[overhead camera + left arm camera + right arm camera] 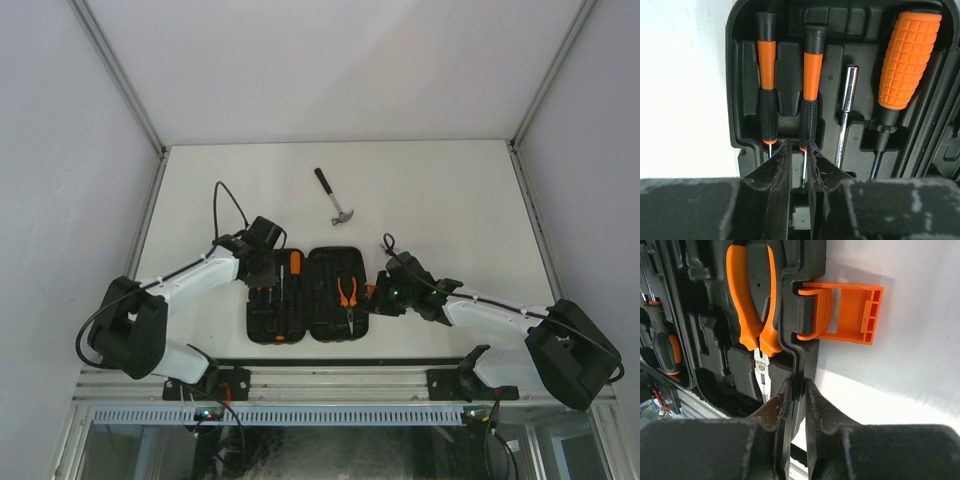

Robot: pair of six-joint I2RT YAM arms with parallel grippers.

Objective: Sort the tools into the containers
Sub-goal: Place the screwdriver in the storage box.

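- The tool case lies open in two halves at the lower centre of the overhead view. It is matte black moulded plastic with rounded corners.
- Two tools sit in neighbouring slots at the upper left of my left wrist view, the first slim screwdriver and the second slim screwdriver. Both have glossy orange barrels, knurled black grips and thin steel shafts.
- My left gripper has its fingers narrowly apart on either side of the second one's shaft. I cannot tell whether they pinch it.
- To the right lie a bright steel rod and a fat orange handle with a grid pattern.
- My right gripper is closed on the case's rim, bottom centre of its view.
- Smooth, curved orange-handled pliers lie slotted at upper left. The flat orange latch hangs open.
- The claw hammer lies on the white table, upper centre overhead, well apart from the case.
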